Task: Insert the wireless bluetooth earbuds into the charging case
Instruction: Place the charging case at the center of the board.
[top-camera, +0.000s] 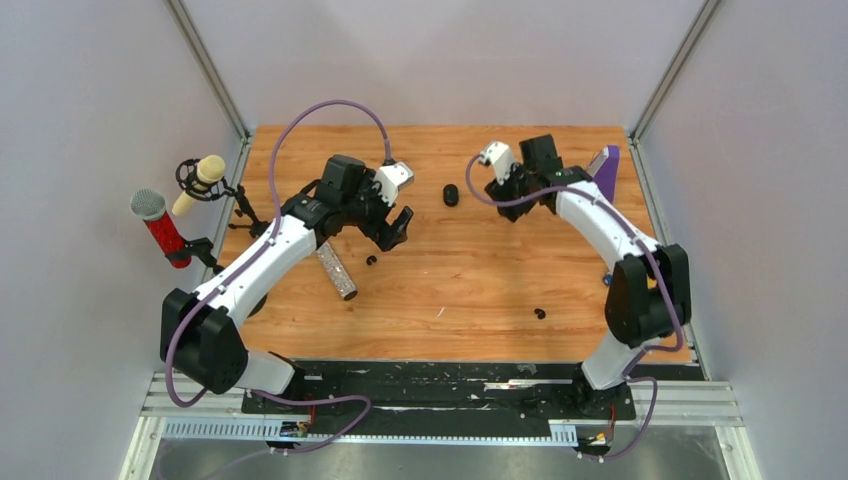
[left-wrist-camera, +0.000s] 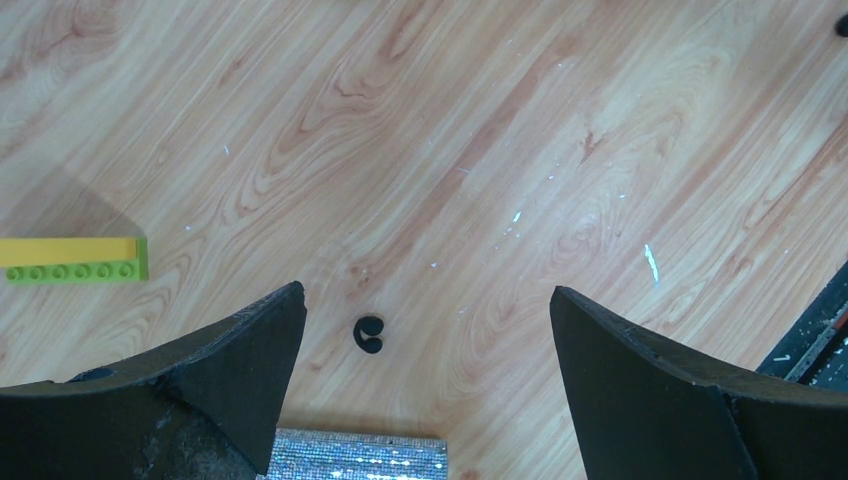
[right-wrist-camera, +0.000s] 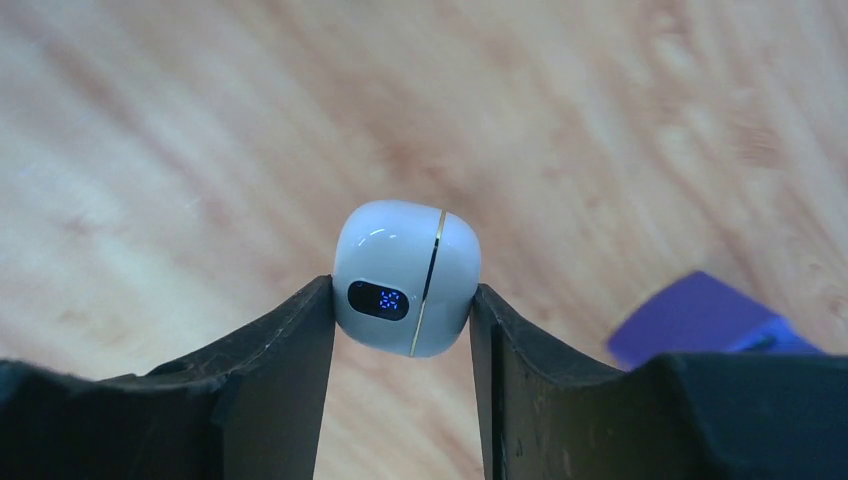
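A tiny black earbud (left-wrist-camera: 369, 334) lies on the wooden table between the fingers of my open left gripper (left-wrist-camera: 428, 295), nearer the left finger. From the top it shows just below that gripper (top-camera: 395, 228), as a black speck (top-camera: 372, 261). A second black earbud (top-camera: 540, 314) lies near the table's front right. My right gripper (right-wrist-camera: 402, 290) is shut on a closed white charging case (right-wrist-camera: 405, 278) with a gold seam and a lit display, held above the table. A black case (top-camera: 451, 194) lies between the arms. The white earbuds are out of view.
A glittery silver bar (top-camera: 337, 270) lies just to the left of the left gripper, its end showing in the wrist view (left-wrist-camera: 360, 455). A yellow-green brick (left-wrist-camera: 70, 260) lies at the left. A purple object (top-camera: 605, 165) stands by the right arm. Two microphones (top-camera: 165, 225) stand at the left edge.
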